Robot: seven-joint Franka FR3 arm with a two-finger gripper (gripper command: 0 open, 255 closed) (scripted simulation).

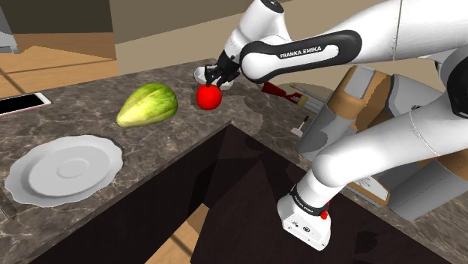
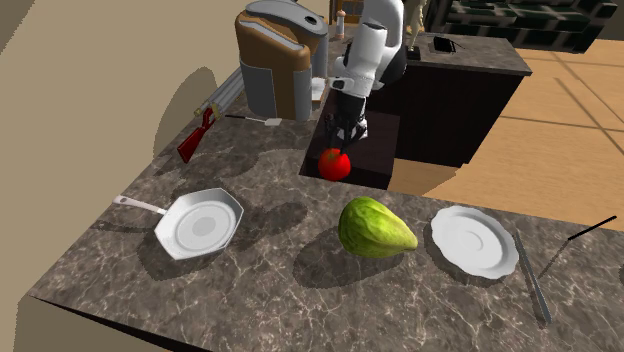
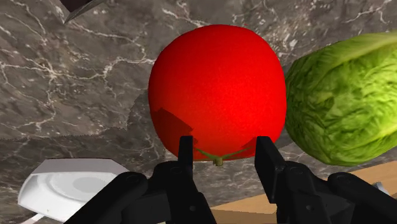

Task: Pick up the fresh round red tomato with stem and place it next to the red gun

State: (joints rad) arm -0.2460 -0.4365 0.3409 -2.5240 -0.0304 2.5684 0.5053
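Shoulder camera sitting beside and behind the arm (image 1: 390, 142), looking down leftward across the surface (image 1: 90, 105). Second camera facing the arm from across the surface, higher, farther back. Wrist camera hanging close over the tomato (image 3: 216, 89). All three sharing tomato and lettuce (image 3: 343, 102).

tomato (image 3: 216, 89): plain bright red, with a small olive-green stem
claw (image 3: 221, 147): black all over
arm (image 1: 390, 30): white, dark grey joints, white lettering on a dark band
table (image 2: 250, 290): dark grey-brown stone, thin white veins all over
lettuce (image 2: 375, 228): yellow-green, paler ribs, fine darker mottling
plate (image 2: 440, 235): plain white, lower left of the shoulder view
pan (image 2: 200, 226): pale grey-white, handle included
gun (image 2: 195, 138): deep red, upper left of the second exterior view
machine (image 2: 275, 60): brown body, grey top
phone (image 1: 22, 103): black face, white edge
knife (image 2: 530, 275): grey
floor (image 2: 560, 90): tan wood planks
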